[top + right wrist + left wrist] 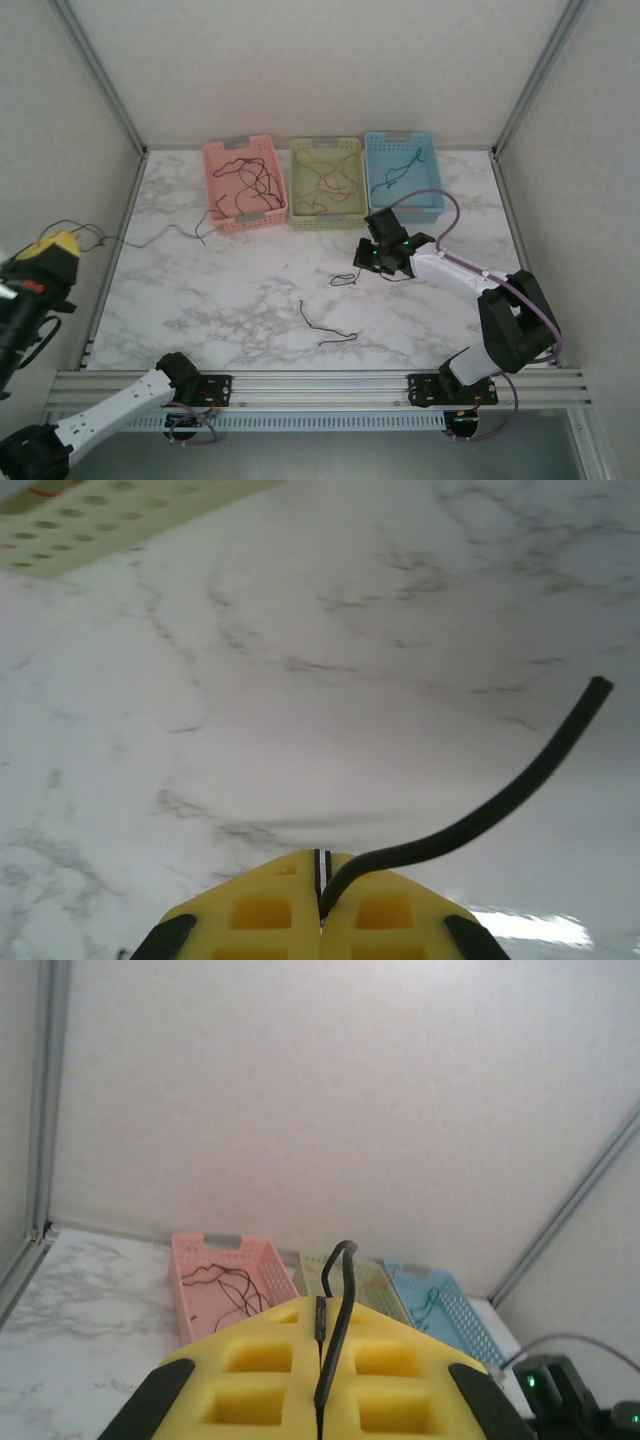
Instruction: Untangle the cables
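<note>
My left gripper [52,247] hangs high at the far left, its yellow pads [270,1360] shut on a thin black cable [338,1300]. That cable trails right across the marble [165,233] towards the pink basket. My right gripper [368,258] is low over the table's middle, in front of the green basket. Its pads [270,910] are shut on another black cable [480,810], whose short curl shows just to the left [345,281]. One more loose black cable [325,327] lies nearer the front edge.
Three baskets stand in a row at the back: pink [222,150] with black cables, pale green [300,146] with reddish-orange ones, blue [372,140] with dark teal ones. Aluminium frame posts and white walls close in both sides. A rail runs along the front edge.
</note>
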{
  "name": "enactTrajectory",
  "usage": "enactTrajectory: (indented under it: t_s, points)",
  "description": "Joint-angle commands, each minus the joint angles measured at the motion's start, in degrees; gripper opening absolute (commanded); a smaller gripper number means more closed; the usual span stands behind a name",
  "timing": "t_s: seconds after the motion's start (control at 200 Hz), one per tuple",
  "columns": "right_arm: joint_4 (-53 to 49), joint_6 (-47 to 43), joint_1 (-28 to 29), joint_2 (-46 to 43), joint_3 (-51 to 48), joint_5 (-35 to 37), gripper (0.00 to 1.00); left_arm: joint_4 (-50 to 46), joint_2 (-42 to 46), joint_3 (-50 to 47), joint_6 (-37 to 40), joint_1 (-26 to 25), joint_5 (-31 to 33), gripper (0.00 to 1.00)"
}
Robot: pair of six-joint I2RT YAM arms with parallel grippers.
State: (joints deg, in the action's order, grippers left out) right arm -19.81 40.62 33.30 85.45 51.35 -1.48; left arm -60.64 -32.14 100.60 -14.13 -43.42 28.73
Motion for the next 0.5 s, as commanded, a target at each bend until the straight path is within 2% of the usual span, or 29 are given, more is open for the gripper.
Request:
enactTrajectory:
  t_s: [0.0,0.135,0.19,0.29,0.496]
  points:
    - [-2.1,-2.7,-0.8,-2.3,-1.1,2.7,0.0,-2.5,-2.5,-1.0,-0.7,-0.7,1.0,0.0]
    - [0.3,-2.5,-0.9,-2.7,-1.9,-0.5,0.0,-1.1,-7.0,-2.9,0.9,-0.9,-5.7,0.0]
    - [0.7,-2.3,-0.8,-3.1,-2.1,-0.9,0.0,-0.5,-9.8,-2.8,0.9,-0.9,-6.3,0.0]
    - [1.1,-2.3,-0.8,-4.1,-2.5,-1.1,0.0,-1.7,-17.3,2.3,-0.3,-0.9,-6.0,0.0]
    - [0.8,-2.3,-0.8,-7.0,-2.6,-2.7,0.0,0.9,-27.5,9.7,-0.2,-0.7,-14.1,0.0]
